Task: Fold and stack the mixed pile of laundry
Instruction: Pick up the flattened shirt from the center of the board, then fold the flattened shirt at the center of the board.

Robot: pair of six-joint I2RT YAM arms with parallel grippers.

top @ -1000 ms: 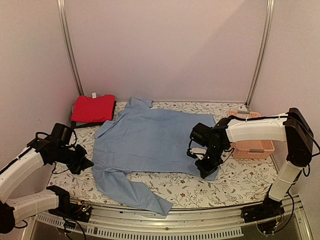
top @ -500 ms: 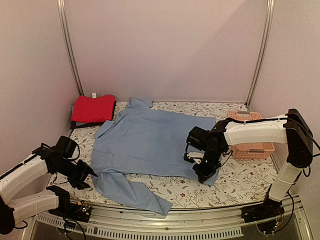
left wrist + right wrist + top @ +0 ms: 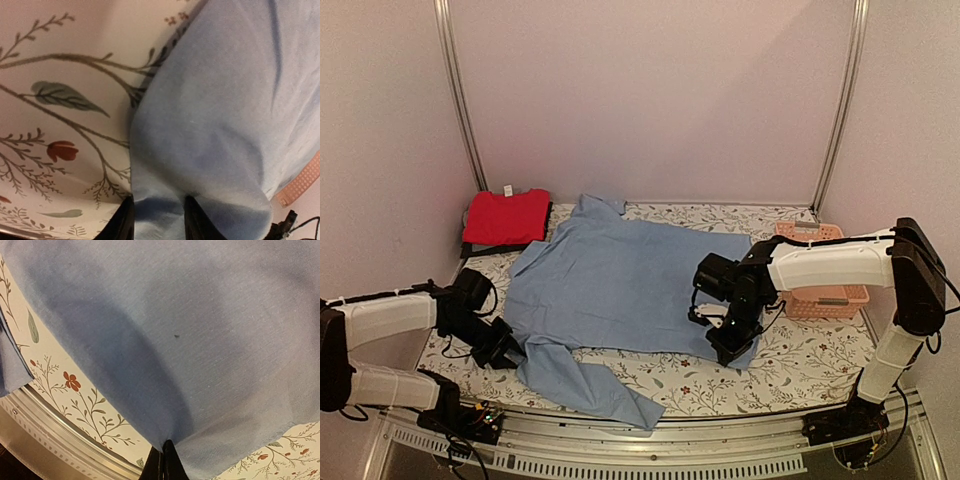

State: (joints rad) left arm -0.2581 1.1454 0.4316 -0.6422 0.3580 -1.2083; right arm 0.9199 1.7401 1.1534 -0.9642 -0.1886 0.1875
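Note:
The light blue shirt [image 3: 620,280] lies spread flat across the middle of the floral tablecloth [image 3: 800,365], one sleeve trailing toward the front edge. A folded red garment [image 3: 505,216] sits at the back left corner. My left gripper [image 3: 510,352] is low at the shirt's left edge near the sleeve. In the left wrist view its jaws [image 3: 157,207] stand apart, astride a raised fold of blue cloth [image 3: 225,100]. My right gripper [image 3: 728,345] is at the shirt's right front corner. In the right wrist view it is shut [image 3: 163,446] on the shirt's hem [image 3: 190,315], which puckers into the fingertips.
A pink slatted basket [image 3: 825,295] stands at the right, behind the right arm. A metal rail [image 3: 650,445] runs along the table's front edge, close below the right gripper [image 3: 50,432]. Walls close in the left, back and right sides.
My left arm swung right and down to the shirt's left edge, and its jaws opened over a fold there. My right gripper shifted slightly left, still holding the hem.

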